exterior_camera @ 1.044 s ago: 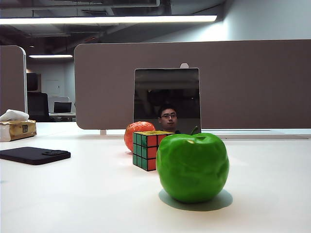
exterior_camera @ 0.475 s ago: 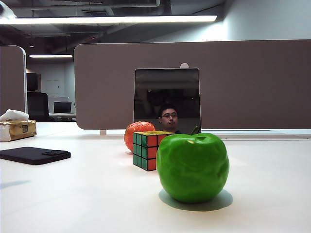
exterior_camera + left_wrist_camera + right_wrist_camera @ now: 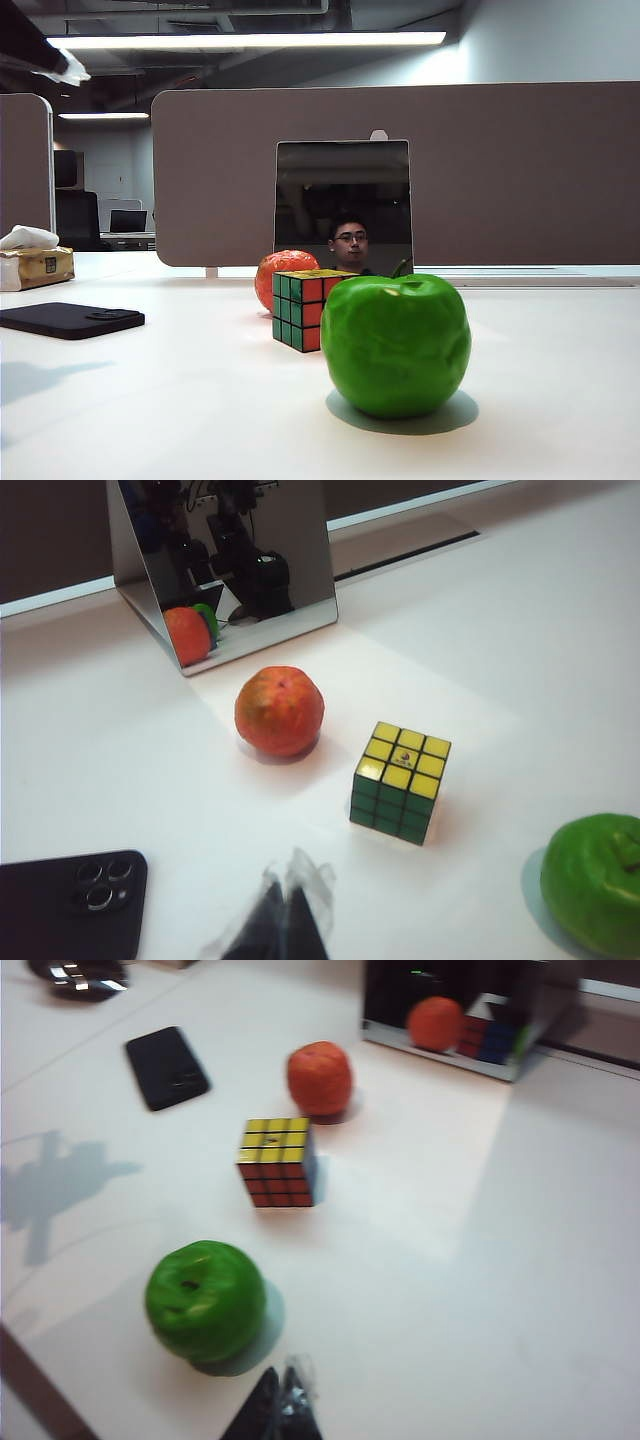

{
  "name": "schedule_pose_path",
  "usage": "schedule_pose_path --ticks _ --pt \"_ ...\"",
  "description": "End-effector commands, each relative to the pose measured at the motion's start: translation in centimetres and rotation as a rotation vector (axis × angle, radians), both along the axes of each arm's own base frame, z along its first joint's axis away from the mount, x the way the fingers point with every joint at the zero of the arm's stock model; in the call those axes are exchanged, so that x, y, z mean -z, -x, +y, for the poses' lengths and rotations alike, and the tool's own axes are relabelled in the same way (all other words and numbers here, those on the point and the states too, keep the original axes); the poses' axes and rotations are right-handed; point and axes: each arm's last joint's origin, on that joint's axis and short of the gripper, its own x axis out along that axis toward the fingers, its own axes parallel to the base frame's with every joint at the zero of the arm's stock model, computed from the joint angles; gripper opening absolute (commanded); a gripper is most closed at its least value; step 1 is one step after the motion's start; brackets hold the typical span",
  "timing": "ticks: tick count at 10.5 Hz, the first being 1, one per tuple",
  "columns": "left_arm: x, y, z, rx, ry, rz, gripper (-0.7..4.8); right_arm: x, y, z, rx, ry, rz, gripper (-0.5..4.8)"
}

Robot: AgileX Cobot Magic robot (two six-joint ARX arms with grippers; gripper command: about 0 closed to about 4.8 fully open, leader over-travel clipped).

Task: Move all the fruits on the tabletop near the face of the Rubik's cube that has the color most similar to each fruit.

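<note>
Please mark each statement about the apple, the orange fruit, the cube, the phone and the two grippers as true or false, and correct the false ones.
1. The top face of the Rubik's cube is yellow. True.
2. The green apple rests on top of the cube. False: it stands on the tabletop, apart from the cube.
3. The orange-red fruit lies between the cube and the mirror. True.
4. The left gripper holds the orange-red fruit. False: its fingertips are together above the table, holding nothing.
5. The right gripper is above the table near the apple, touching nothing. True.
6. The black phone lies on the cube. False: it lies flat on the tabletop, off to one side.
</note>
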Motion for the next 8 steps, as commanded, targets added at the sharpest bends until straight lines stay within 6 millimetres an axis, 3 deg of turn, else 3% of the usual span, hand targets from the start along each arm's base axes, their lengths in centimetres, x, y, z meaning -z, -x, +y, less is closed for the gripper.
schedule_pose_path --ticks 1,4,8 --pt "-0.1 -2.0 -0.7 0.003 0.015 -0.035 -0.05 0.1 -1.3 1.1 -0.094 0.021 0.074 -0.01" --pt "0.1 -2.5 -0.9 0.007 0.016 -0.035 -0.05 0.8 -4.2 2.9 -0.140 0.090 0.153 -0.01" --pt "-0.2 -2.6 -0.9 0.003 0.025 -0.063 -0.05 0.8 -6.9 5.9 -0.244 0.092 0.095 -0.01"
